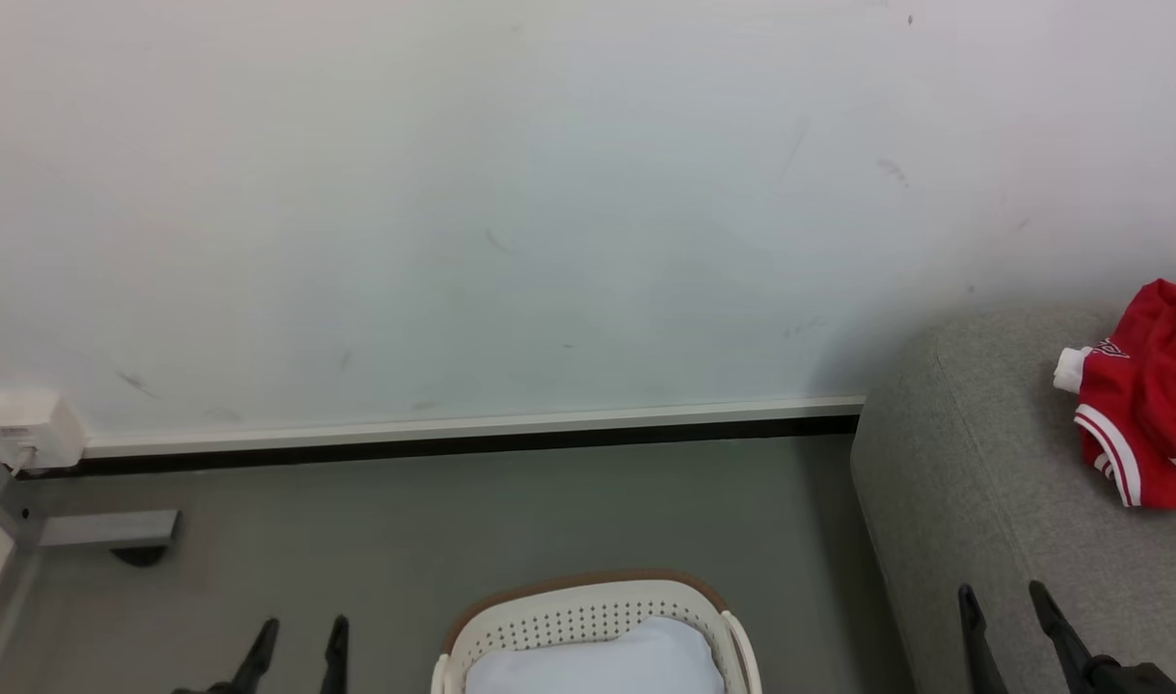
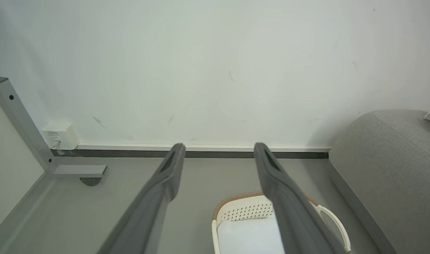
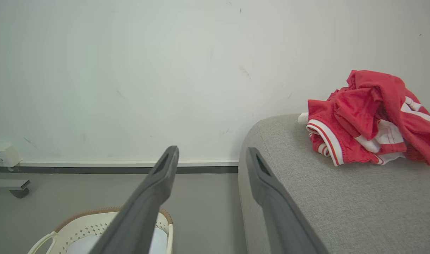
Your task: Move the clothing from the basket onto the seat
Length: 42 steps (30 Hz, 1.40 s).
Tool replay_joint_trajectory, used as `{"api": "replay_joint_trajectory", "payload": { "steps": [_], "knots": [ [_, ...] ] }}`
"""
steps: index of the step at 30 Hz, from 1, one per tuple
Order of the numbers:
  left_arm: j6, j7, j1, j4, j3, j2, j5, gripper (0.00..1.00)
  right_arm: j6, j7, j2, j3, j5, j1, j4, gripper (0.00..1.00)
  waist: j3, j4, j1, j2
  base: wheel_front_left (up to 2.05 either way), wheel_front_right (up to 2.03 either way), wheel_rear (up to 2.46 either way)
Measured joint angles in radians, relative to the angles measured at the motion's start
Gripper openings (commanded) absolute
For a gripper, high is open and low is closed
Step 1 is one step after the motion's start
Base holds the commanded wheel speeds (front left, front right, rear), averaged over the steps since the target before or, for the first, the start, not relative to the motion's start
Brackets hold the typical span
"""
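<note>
The red clothing (image 1: pixel 1152 405) with white striped trim lies in a crumpled heap (image 3: pixel 372 120) on the grey seat (image 1: pixel 993 482) at the right. The cream basket (image 1: pixel 598 631) with its brown rim stands on the floor at the bottom centre, and a pale white-blue pad (image 1: pixel 607 665) lies inside it. My left gripper (image 1: pixel 299 631) hangs open at the lower left, left of the basket, with nothing between its fingers. My right gripper (image 1: pixel 1004 598) is open too, over the seat's front left part, well short of the clothing. In the left wrist view the basket (image 2: pixel 246 211) sits below the open fingers.
A white wall with a dark baseboard (image 1: pixel 453 439) runs across the back. A white socket box (image 1: pixel 24 429) and a grey metal frame foot (image 1: pixel 106 530) stand at the far left. Grey floor (image 1: pixel 501 520) lies between the wall, the basket and the seat.
</note>
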Motion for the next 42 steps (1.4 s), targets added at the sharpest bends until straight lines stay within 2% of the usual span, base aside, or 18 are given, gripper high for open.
{"api": "replay_joint_trajectory", "payload": {
  "steps": [1,8,20,42],
  "knots": [
    [-0.003,0.0,0.001,0.003,-0.001,-0.001,0.0,0.0,0.0,0.0,0.0,0.0,0.0,0.001,0.002,0.0,0.0,-0.001,0.0,0.0,0.0,0.0,0.0],
    [-0.004,0.02,0.02,0.052,0.0,-0.02,-0.031,0.0,0.0,0.019,0.013,-0.002,0.035,0.02,0.046,0.0,0.001,0.0,0.0,0.0,0.0,0.0,0.0],
    [-0.008,0.075,0.008,0.037,0.01,-0.023,-0.269,0.0,0.0,0.073,0.013,-0.018,0.264,0.017,0.025,0.0,0.007,0.007,0.0,0.0,0.0,0.0,0.0],
    [-0.014,0.166,-0.035,0.007,0.031,-0.028,-0.633,0.0,0.0,0.163,0.012,-0.04,0.619,-0.009,-0.016,0.0,0.018,0.018,0.0,0.0,0.0,0.0,0.0]
  ]
}}
